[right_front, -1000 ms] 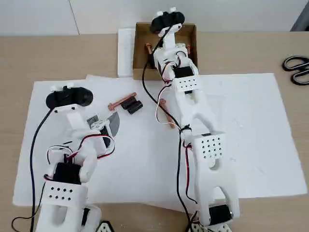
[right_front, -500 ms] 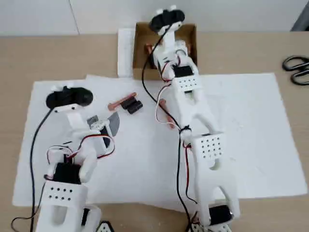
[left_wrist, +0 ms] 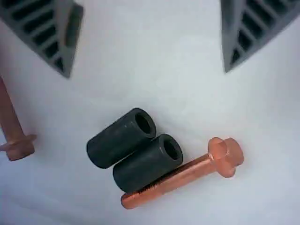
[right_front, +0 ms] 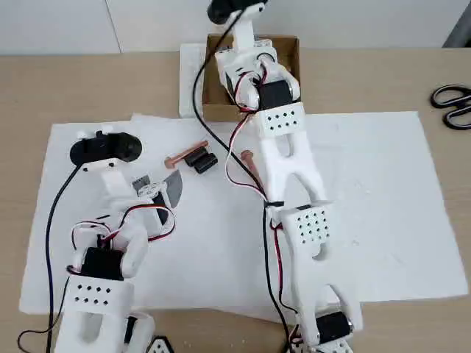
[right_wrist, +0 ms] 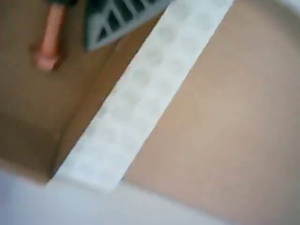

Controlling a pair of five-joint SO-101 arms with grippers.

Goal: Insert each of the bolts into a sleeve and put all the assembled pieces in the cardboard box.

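Your left gripper [left_wrist: 147, 68], spread, faces two touching black cylindrical sleeves [left_wrist: 136, 150] beside a copper flanged bolt [left_wrist: 183, 173]; right gripper [right_wrist: 112, 21] at brown cardboard box [right_front: 291, 51], top centre: cannot tell.

High view: the right arm [right_front: 283, 147] covers most of the cardboard box [right_front: 291, 50] interior, so the contents cannot be resolved. It also hides the shank end of a loose bolt [right_front: 248, 160], and the scissors [right_front: 450, 105] run off the frame edge. Left wrist view: the left end effector [left_wrist: 146, 69] fingers [left_wrist: 42, 28] and that loose bolt [left_wrist: 13, 129] are cropped by the frame edge. Right wrist view: the boxed bolt [right_wrist: 49, 40] is blurred and its shank cropped, so a sleeve on it cannot be confirmed.
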